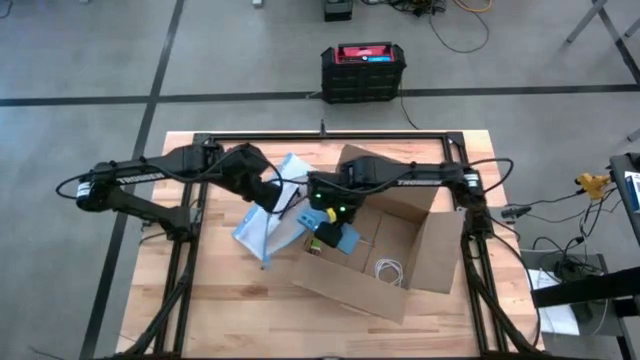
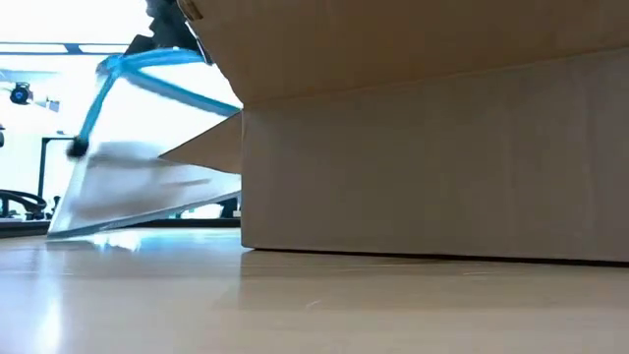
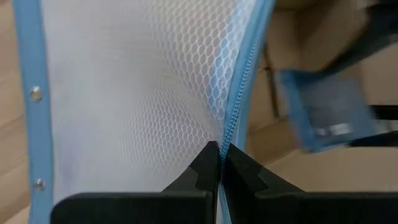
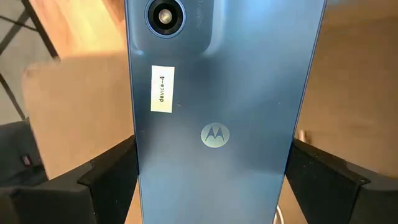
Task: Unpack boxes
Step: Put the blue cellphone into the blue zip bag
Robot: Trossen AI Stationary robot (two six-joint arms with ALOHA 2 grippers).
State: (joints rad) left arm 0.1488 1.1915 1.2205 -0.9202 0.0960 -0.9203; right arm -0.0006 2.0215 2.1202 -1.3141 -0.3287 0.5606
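Two grips could fail you here. Your right gripper (image 4: 211, 180) pinches a blue phone (image 4: 214, 112) across its width, jaws wide, above the open cardboard box (image 1: 400, 255) on the table's right half — smooth glass may slide. Your left gripper (image 3: 221, 171), pressed together on the mesh bag (image 3: 137, 93)'s zipper edge beside the box, holds little — it may slip.

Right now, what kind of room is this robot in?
Probably a robot lab or workshop: a wooden table in a metal frame stands on a taped concrete floor, with cables lying around and a black crate behind it.
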